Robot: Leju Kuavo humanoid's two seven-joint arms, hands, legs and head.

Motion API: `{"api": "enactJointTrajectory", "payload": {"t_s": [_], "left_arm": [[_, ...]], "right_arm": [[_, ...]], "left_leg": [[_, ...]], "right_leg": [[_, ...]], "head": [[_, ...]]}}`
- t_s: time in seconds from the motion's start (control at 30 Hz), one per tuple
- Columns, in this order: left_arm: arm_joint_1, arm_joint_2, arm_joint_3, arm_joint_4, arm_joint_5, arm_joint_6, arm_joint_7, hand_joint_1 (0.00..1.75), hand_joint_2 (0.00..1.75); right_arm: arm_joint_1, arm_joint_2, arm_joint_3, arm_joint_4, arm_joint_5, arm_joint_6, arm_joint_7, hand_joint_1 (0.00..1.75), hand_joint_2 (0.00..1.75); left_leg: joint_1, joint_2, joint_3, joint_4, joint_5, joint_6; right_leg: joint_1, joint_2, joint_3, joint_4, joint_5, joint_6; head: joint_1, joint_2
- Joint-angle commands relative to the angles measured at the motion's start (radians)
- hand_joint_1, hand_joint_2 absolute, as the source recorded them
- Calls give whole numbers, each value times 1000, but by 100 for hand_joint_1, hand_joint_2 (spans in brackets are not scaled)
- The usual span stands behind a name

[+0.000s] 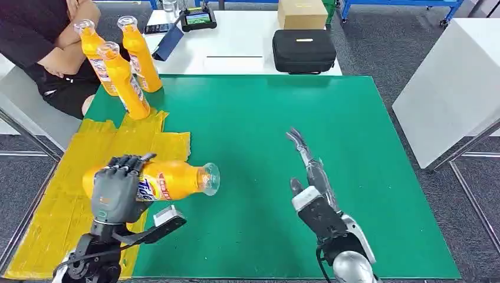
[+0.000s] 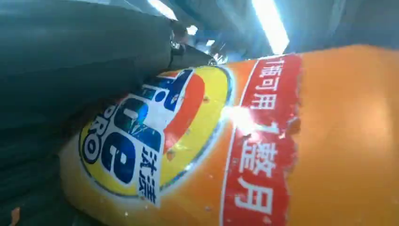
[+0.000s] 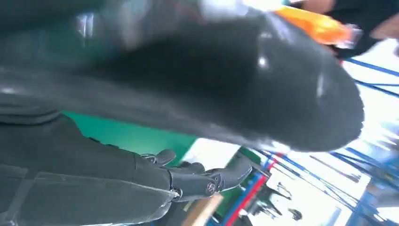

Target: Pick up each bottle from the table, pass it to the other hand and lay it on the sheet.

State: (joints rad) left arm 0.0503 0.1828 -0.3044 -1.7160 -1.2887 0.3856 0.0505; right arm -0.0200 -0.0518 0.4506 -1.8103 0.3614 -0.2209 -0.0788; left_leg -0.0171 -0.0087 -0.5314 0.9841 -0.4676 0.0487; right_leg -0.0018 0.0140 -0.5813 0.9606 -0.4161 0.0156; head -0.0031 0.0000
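Three upright orange bottles (image 1: 121, 65) at green mat's (image 1: 265, 118) far-left corner, black case (image 1: 303, 50) behind. Left hand (image 1: 118, 188) grips orange bottle (image 1: 171, 180) sideways beside yellow sheet (image 1: 65, 200); right hand (image 1: 312, 183) empty, fingers extended.

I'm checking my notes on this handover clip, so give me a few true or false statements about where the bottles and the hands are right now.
1. The left hand holds an orange bottle lying sideways. True.
2. The right hand grips a bottle as well. False: it is empty, with its fingers stretched out over the green mat.
3. Three more orange bottles stand upright at the far left corner of the mat. True.
4. The held bottle's neck points toward the yellow sheet. False: it points toward the right hand, away from the sheet.
5. A black case sits on the white table beyond the mat. True.
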Motion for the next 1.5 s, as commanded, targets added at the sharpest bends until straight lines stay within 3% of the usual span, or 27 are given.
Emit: {"api": "enactJointTrajectory", "payload": {"t_s": [0.03,0.57,0.6,0.63,0.8,1.27,1.5], "left_arm": [[-148,70,-99,647,-71,17,69,175,175],[-111,84,-61,596,-61,-9,95,175,175],[-107,81,-53,585,-69,14,97,2,175],[-106,80,-55,581,-71,13,95,0,0],[-76,80,-31,467,-46,34,86,0,0],[-71,80,-30,462,-39,43,77,0,0],[-24,102,-39,277,96,105,13,0,0]], "right_arm": [[54,-55,-26,-88,-12,0,-15,0,0],[87,-97,-16,-84,-41,-29,-26,0,0],[93,-102,-14,-85,-43,-35,-29,0,0],[98,-105,-13,-85,-45,-38,-30,0,0],[103,-131,16,-74,-56,-64,-33,0,0],[100,-135,21,-76,-57,-67,-33,0,0],[117,-151,41,-75,-66,-108,-34,0,0]], "left_leg": [[0,-4,5,-4,1,-3],[1,0,4,-1,0,-3],[2,1,5,-2,0,-5],[1,1,5,-2,0,-4],[1,0,4,-1,0,-3],[2,0,4,-1,-1,-5],[3,0,3,1,-1,-5]], "right_leg": [[0,-6,6,-3,-1,0],[1,-1,6,-1,0,0],[1,-1,7,-1,0,-1],[1,0,8,-1,0,-1],[1,-1,7,0,0,0],[1,-1,6,0,-1,0],[2,-2,5,0,-1,0]], "head": [[0,0],[0,0],[0,0],[0,0],[0,0],[0,0],[0,0]]}}
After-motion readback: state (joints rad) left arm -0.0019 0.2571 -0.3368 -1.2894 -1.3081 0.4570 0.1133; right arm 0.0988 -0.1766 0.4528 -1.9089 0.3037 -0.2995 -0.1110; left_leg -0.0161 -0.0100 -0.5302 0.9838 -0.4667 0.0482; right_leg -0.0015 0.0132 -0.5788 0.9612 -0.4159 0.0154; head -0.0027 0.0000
